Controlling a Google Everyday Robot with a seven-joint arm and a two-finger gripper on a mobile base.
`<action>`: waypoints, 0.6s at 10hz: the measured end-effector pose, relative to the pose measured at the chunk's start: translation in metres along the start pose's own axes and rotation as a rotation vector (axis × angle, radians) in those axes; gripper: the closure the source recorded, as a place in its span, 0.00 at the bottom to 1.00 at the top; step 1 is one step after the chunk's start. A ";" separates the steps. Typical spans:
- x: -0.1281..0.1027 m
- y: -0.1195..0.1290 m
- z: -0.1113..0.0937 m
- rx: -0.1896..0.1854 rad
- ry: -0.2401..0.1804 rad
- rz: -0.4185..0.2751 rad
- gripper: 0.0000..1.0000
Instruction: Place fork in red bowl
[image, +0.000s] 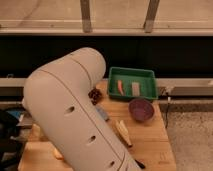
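My arm's large white housing (75, 120) fills the left and middle of the camera view and hides much of the wooden table (150, 145). The gripper is out of sight, somewhere behind or below this housing. No all-silver fork shows. A small orange-brown rounded patch (57, 153) peeks out at the arm's lower left edge; I cannot tell whether it is the red bowl. A dark brown object (95, 94) sits at the arm's right edge.
A green tray (145, 75) at the back holds an orange piece (120, 86) and a beige piece (135, 88). A purple bowl (141, 109) stands in front of it. A pale yellow banana with a dark tip lies mid-table. A dark counter wall runs behind.
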 end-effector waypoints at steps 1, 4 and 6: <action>0.001 -0.002 0.000 0.009 0.002 0.003 0.20; 0.003 0.001 0.011 0.020 0.031 -0.006 0.20; 0.005 0.002 0.019 0.043 0.083 -0.008 0.20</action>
